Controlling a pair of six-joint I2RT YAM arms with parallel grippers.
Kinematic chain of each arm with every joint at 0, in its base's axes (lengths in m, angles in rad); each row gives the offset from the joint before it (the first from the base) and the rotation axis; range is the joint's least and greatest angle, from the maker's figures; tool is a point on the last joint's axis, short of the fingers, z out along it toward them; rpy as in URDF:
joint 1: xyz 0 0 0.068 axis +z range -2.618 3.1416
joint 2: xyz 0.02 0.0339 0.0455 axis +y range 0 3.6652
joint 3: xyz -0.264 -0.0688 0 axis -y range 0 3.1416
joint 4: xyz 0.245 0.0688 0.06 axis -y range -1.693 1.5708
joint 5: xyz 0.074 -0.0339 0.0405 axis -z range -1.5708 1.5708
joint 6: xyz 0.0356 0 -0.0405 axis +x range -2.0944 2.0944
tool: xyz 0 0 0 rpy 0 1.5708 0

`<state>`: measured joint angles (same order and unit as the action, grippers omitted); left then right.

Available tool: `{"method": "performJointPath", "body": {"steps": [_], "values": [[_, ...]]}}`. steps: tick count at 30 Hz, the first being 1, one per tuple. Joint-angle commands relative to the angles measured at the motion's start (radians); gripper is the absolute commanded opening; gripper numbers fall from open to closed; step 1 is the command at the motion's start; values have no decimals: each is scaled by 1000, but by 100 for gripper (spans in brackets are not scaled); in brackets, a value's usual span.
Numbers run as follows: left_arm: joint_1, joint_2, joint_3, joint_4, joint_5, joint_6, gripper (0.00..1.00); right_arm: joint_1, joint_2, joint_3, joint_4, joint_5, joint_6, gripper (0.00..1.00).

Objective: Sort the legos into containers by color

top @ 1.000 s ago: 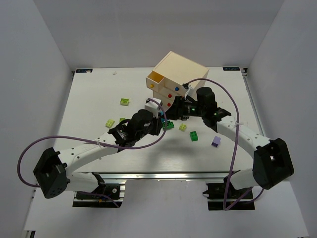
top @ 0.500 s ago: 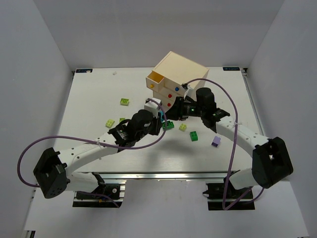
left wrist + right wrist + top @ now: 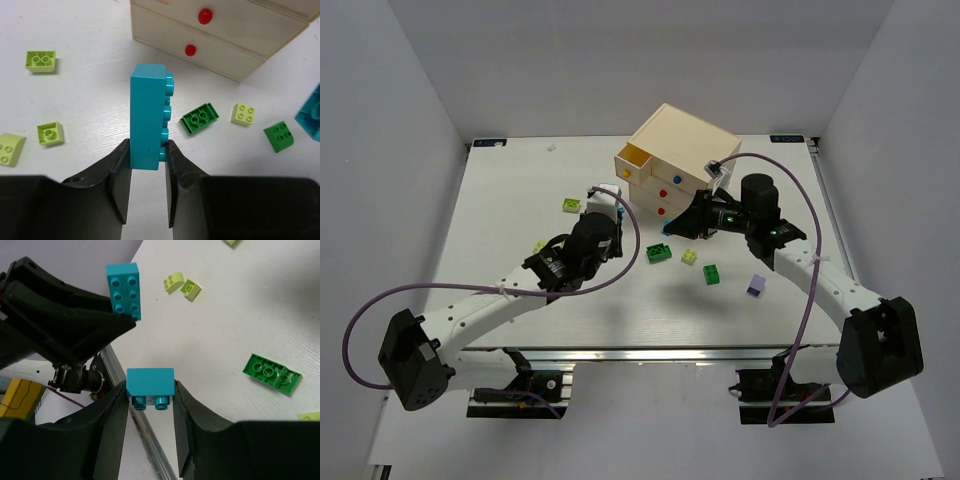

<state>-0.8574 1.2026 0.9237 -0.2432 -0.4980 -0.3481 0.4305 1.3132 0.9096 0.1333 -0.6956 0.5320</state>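
Observation:
My left gripper [image 3: 147, 155] is shut on an upright cyan lego [image 3: 148, 115]; in the top view it [image 3: 617, 215] hangs left of the cream chest [image 3: 680, 140]. My right gripper [image 3: 150, 395] is shut on a smaller cyan lego [image 3: 150, 382]; in the top view it [image 3: 678, 228] is in front of the chest's red knobs [image 3: 662, 192]. The chest's top drawer [image 3: 635, 156] is open. On the table lie a dark green lego [image 3: 658, 253], a lime lego [image 3: 689, 257], a green lego [image 3: 712, 273] and a lavender lego [image 3: 756, 285].
Two lime legos [image 3: 570, 205] [image 3: 540, 247] lie left of my left arm. The left wrist view shows the two red-knobbed drawers [image 3: 205, 16] shut. Purple cables loop beside both arms. White walls enclose the table on three sides.
The two grippers, close together in front of the chest before, have drawn apart. The left one moved back and left with its cyan lego; the right one moved right with its own.

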Motion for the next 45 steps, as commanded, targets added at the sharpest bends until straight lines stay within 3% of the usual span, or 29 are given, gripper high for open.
{"method": "performJointPath", "body": {"steps": [1, 8, 14, 17, 24, 41, 45], "values": [[3, -26, 52, -39, -79, 24, 0, -16, -48, -14, 3, -65, -53, 0], [40, -19, 231, 15, -56, 95, 0, -42, -201, -72, 55, -145, -205, 0], [93, 264, 609, -94, -22, 45, 0, -84, -226, -81, 34, -121, -236, 0], [116, 351, 684, -111, 47, 47, 0, -104, -238, -89, 34, -124, -242, 0], [181, 376, 607, 146, 252, 181, 0, -141, -249, -98, 40, -143, -236, 0], [268, 543, 713, 64, 282, 222, 0, -190, -244, -113, 65, -180, -213, 0], [278, 560, 742, 51, 282, 216, 11, -193, -242, -115, 66, -185, -208, 0]]}}
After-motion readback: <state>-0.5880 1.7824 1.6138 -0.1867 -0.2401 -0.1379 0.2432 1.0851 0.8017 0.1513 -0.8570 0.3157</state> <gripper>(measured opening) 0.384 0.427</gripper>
